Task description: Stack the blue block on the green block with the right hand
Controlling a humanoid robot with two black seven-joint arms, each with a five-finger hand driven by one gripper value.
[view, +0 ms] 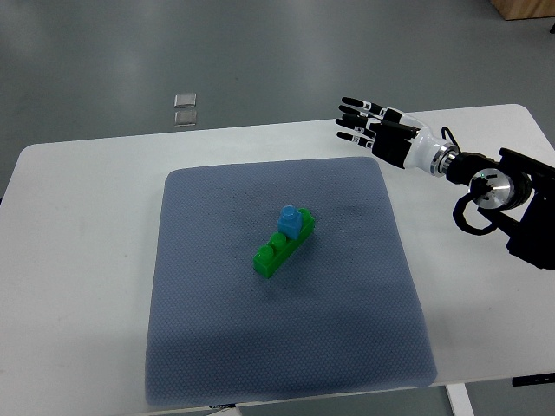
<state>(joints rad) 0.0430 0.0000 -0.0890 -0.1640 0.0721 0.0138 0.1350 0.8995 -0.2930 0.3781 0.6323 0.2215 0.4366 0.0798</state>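
Observation:
A long green block (279,249) lies at a slant near the middle of the grey-blue mat (208,286). A small blue block (290,221) sits on top of its upper right end. My right hand (362,124) hovers over the white table beyond the mat's far right corner, well apart from the blocks. Its fingers are stretched out to the left and hold nothing. The right arm (486,186) comes in from the right edge.
The white table (78,225) carries the mat. Two small clear squares (186,110) lie on the floor past the table's far edge. A wooden object (525,9) shows at the top right corner.

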